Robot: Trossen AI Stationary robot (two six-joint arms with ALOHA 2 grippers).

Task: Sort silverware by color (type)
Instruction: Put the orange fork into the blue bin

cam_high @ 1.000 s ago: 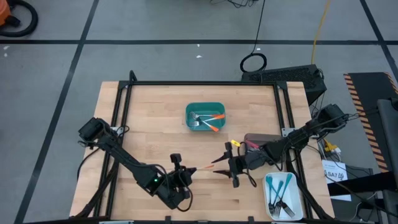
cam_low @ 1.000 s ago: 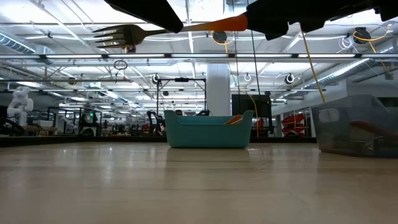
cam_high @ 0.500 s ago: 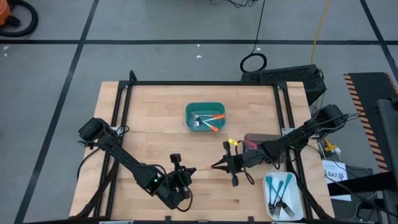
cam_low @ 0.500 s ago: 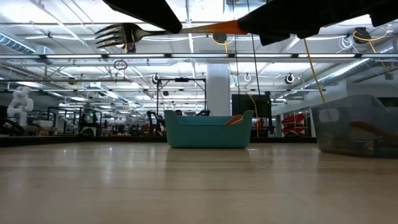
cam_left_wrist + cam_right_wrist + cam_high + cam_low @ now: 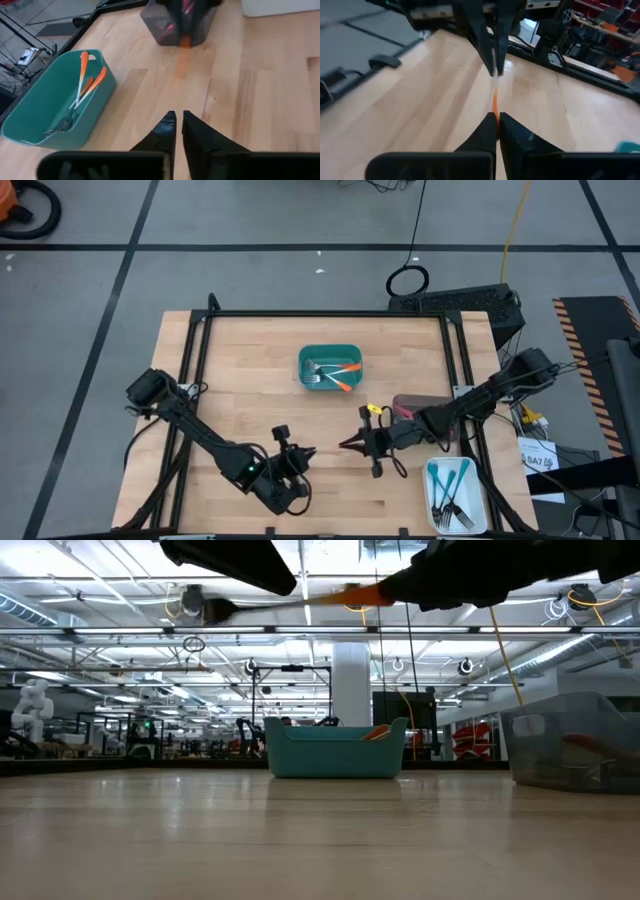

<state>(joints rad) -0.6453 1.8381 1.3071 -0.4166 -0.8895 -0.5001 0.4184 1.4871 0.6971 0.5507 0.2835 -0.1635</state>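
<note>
Both arms reach over the near part of the table, tips facing each other. The left gripper [image 5: 308, 452] points toward 3 o'clock, its fingers almost together. The right gripper [image 5: 345, 445] points toward 9 o'clock, fingers closed on an orange fork [image 5: 495, 102].

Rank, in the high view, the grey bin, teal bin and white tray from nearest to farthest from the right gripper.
From the right gripper:
1. Grey bin, just behind it toward the table's right edge.
2. Teal bin, mid-table toward the far side.
3. White tray of blue forks, at the near right corner.
</note>
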